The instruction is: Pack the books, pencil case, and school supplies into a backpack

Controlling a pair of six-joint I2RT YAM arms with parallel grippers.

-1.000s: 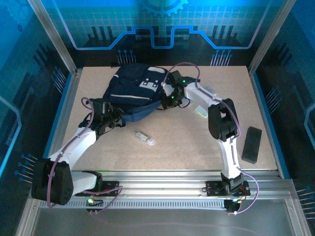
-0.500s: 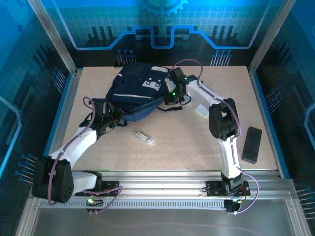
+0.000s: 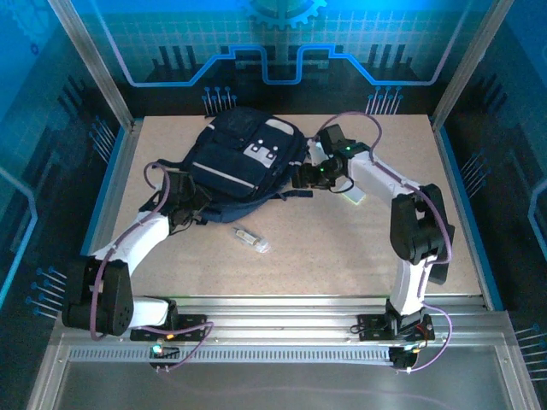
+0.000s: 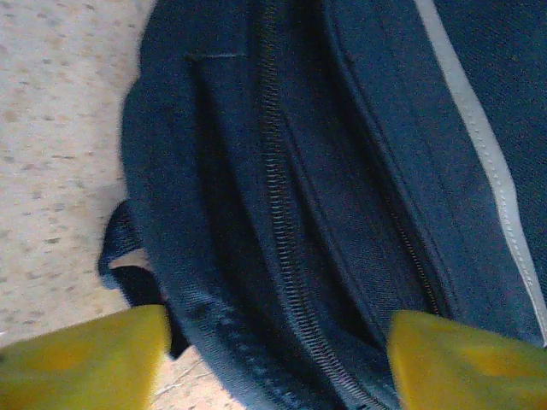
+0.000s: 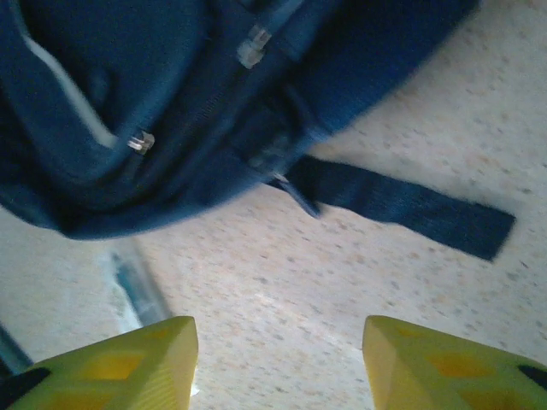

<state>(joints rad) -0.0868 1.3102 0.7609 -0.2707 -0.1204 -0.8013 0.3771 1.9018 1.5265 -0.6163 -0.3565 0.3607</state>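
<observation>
The dark navy backpack (image 3: 246,156) lies flat at the back left of the table, pale stripe and white-grey patches facing up. My left gripper (image 3: 190,210) is at its near-left edge, open, with the yellow fingers (image 4: 81,354) wide apart either side of the zipper seam (image 4: 282,231) and gripping nothing. My right gripper (image 3: 304,178) is open just right of the backpack (image 5: 154,94), over bare table, near a loose strap (image 5: 402,205). A short clear tube (image 3: 250,240) lies in front of the backpack. A small pale pad (image 3: 353,196) peeks out beside the right arm. The books and the pencil case are out of view.
The table's raised blue side rails (image 3: 109,184) and the metal frame (image 3: 282,312) at the near edge bound the work area. A blurred bluish clear thing (image 5: 135,286) lies by the right gripper's left finger. Open tabletop (image 3: 316,256) lies in front of the backpack.
Both grippers have gone from shut to open and let go of the backpack. The right arm swung out to the right. The backpack settled in about the same spot.
</observation>
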